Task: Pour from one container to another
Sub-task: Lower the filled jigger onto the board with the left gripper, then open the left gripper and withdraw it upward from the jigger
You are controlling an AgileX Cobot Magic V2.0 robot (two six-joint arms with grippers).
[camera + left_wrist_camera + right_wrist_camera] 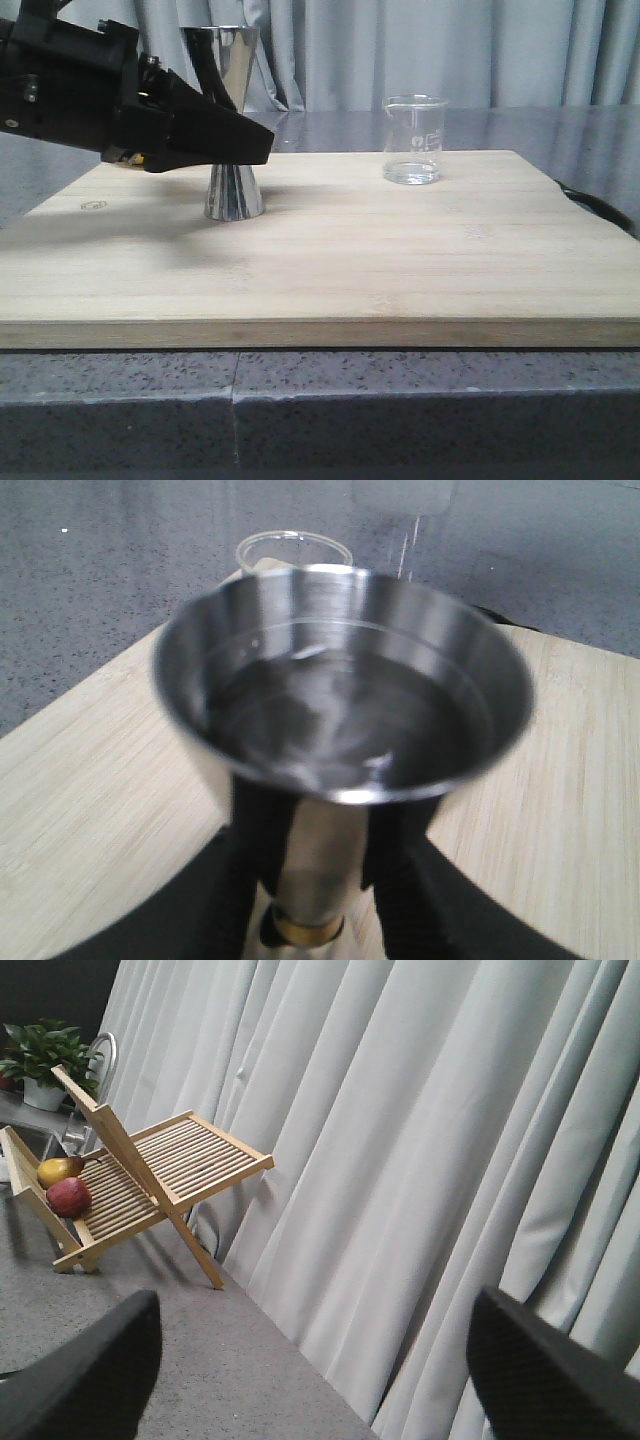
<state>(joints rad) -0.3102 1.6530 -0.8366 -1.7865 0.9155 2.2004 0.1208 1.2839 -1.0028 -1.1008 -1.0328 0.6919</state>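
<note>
Mirror-shiny steel jigger (232,120), clear smooth glass beaker (412,139), matt pale-grained wooden board (400,260).

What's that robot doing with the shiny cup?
The left claw has its fingers on both sides of the steel jigger, at its narrow waist. The jigger stands upright on the wooden board and seems to have liquid in its top cup. The glass beaker sits apart on the board with nothing holding it. The right claw is open, off to the side, facing the curtain.
</note>
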